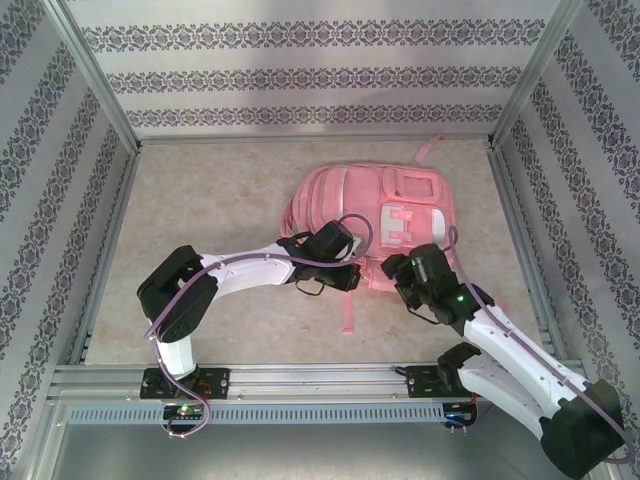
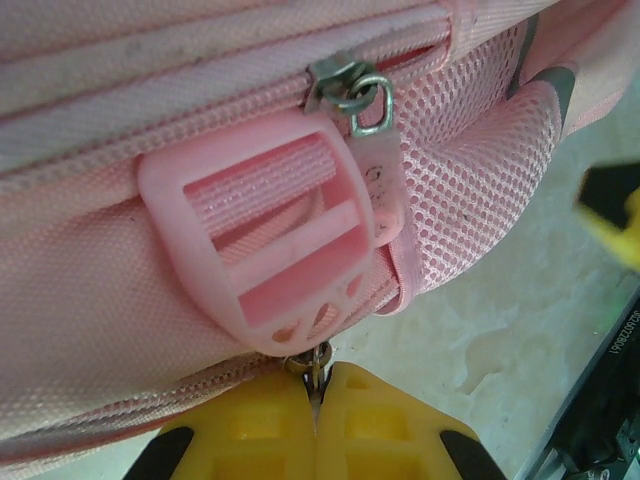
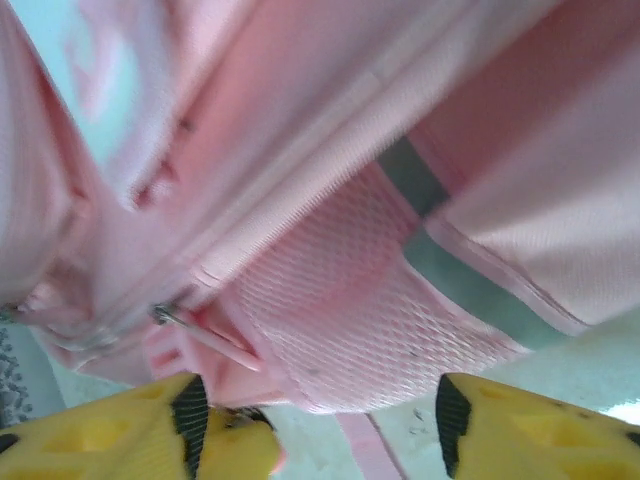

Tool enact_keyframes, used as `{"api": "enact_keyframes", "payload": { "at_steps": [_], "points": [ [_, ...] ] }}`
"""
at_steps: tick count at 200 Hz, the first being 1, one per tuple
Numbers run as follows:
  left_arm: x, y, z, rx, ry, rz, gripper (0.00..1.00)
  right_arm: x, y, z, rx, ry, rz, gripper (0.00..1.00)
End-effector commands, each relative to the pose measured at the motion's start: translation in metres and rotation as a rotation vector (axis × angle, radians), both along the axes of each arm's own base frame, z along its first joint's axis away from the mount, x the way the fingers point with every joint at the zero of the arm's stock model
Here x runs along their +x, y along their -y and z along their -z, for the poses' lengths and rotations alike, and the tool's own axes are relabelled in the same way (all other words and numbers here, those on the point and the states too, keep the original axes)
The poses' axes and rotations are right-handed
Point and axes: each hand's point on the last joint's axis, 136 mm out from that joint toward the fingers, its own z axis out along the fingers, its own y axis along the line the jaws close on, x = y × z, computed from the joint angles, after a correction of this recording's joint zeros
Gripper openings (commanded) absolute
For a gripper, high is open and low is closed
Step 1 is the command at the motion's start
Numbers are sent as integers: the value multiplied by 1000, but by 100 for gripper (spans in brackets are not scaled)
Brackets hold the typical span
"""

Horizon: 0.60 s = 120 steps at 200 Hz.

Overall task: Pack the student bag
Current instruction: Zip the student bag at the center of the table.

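On the table [image 1: 200, 200], right of centre, the bag [image 1: 375, 225] lay flat. L gripper [image 2: 316, 400] was pinched shut on a zip pull [image 2: 316, 368] under the buckle [image 2: 260, 250], prob to drag the zip open. R gripper [image 3: 322, 415] sat spread beside the mesh side [image 3: 340, 300], likely to steady it.

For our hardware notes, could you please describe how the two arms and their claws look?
The left arm and right arm have white links, black joints and a loose purple cable; a green light glows on the right one. The left claw and right claw have yellow fingers with black trim.
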Motion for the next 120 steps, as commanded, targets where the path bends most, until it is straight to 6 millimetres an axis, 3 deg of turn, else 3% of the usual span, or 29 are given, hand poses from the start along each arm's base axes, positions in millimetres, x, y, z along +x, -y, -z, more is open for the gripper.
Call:
{"api": "enact_keyframes", "payload": {
  "at_steps": [1,37,85,120],
  "points": [
    [3,18,-23,-68,28,12,0,-6,-8,18,144,-58,109,68],
    [-1,19,-24,-91,11,15,0,11,-12,14,163,4,150,69],
    [-4,21,-25,-98,-4,26,0,27,-4,29,47,6,189,57],
    [-8,17,-20,-63,-18,47,0,31,9,36,-35,28,206,30]
  ]
}}
